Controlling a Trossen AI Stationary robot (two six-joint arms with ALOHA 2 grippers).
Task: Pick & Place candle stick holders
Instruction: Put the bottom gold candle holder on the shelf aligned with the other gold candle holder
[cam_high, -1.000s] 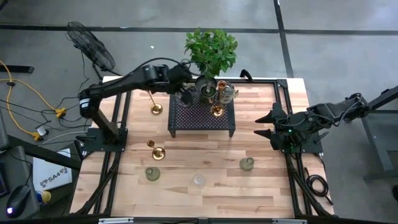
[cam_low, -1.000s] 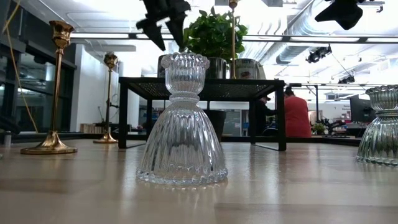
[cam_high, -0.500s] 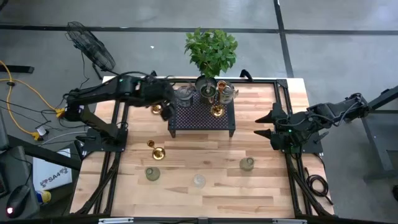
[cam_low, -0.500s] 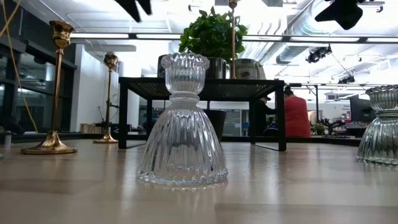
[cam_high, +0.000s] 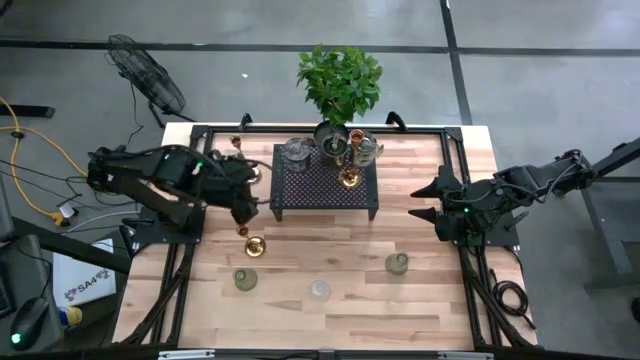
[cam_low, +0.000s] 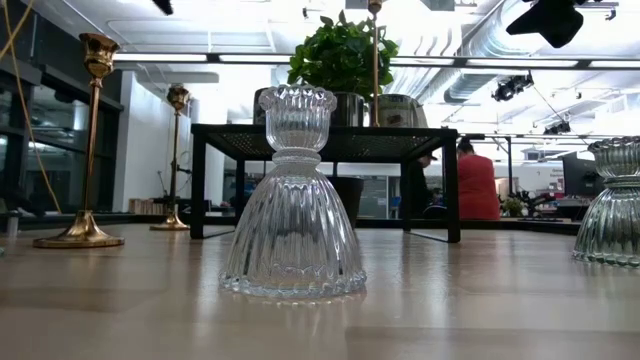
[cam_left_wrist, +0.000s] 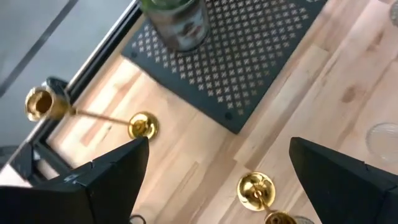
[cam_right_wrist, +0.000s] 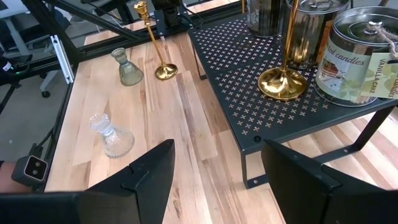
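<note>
My left gripper (cam_high: 244, 208) hangs open and empty above the table, left of the black perforated stand (cam_high: 325, 185), over the wood between two brass candle stick holders (cam_left_wrist: 142, 125) (cam_left_wrist: 255, 188). On the stand are a squat silver holder (cam_high: 295, 152), a brass holder (cam_high: 349, 178) and candle tins. On their bases on the wood stand two greenish holders (cam_high: 245, 279) (cam_high: 397, 263) and a clear glass one (cam_high: 319, 291). My right gripper (cam_high: 414, 201) waits open at the table's right.
A leafy potted plant (cam_high: 340, 85) stands at the stand's far edge. Black frame rails (cam_high: 190, 190) run along the table's left, right and far sides. Bare wood lies between the stand and the near row of holders. People are in the room behind.
My left gripper has drawn back from above the stand's far left corner, beside the silver holder, toward the table's left and near side, staying open and empty. In the low view it has left the picture at the top left. The holders have kept their places.
</note>
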